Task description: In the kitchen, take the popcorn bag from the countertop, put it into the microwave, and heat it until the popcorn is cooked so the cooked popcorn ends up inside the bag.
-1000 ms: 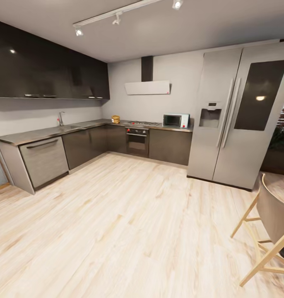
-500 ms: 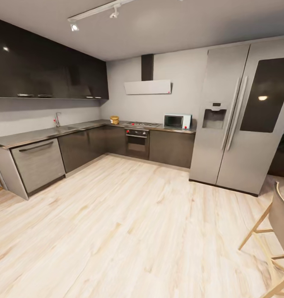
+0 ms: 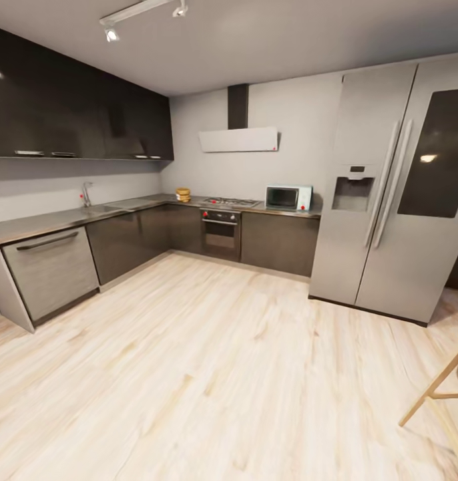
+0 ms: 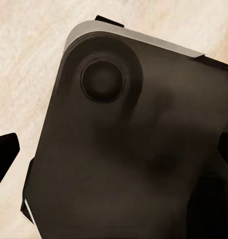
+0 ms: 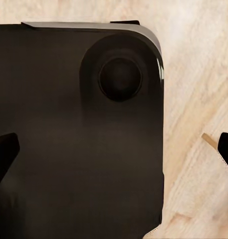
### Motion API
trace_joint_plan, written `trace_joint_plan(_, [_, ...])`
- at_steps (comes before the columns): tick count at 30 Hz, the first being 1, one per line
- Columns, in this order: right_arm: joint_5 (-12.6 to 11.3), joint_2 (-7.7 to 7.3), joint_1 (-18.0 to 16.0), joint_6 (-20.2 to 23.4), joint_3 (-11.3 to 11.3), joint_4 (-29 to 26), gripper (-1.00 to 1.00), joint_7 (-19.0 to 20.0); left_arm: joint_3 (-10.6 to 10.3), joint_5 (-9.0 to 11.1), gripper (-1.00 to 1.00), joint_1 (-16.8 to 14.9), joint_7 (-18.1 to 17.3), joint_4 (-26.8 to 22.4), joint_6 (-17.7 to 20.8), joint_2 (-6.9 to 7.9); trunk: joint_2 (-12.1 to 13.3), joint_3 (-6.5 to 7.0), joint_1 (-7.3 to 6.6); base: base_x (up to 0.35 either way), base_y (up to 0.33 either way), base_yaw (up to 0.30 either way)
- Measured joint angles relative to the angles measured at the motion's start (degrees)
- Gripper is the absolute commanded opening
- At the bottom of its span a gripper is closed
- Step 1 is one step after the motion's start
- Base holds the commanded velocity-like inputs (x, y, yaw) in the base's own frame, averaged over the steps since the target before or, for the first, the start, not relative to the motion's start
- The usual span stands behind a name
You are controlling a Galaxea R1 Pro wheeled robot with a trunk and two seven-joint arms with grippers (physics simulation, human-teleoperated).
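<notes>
The small tan-brown popcorn bag (image 3: pixel 183 194) sits on the dark grey countertop (image 3: pixel 152 200) in the far corner, left of the steel gas hob (image 3: pixel 230 201); the pale mint-blue microwave (image 3: pixel 288 198) stands right of the hob, beside the tall silver fridge (image 3: pixel 389 194); both wrist views look down on the robot's dark base (image 4: pixel 138 149) over pale wood floor (image 3: pixel 209 361); each gripper's dark fingertips sit wide apart, holding nothing.
</notes>
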Motion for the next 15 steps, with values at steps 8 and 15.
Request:
trace_joint_plan(8, [0.01, 0.0, -0.01, 0.01, 0.0, 0.0, 1.0, 0.0, -0.09, -0.01, 1.0, 0.0, -0.04, 0.01, 0.53, 0.0, 0.0, 0.0, 0.0, 0.326, 0.0, 0.0])
trace_joint_plan(15, [0.01, 0.02, -0.02, -0.04, 0.0, 0.0, 1.0, 0.0, -0.09, -0.01, 1.0, 0.0, -0.04, 0.01, 0.54, 0.0, 0.0, 0.0, 0.0, 0.328, 0.0, 0.0])
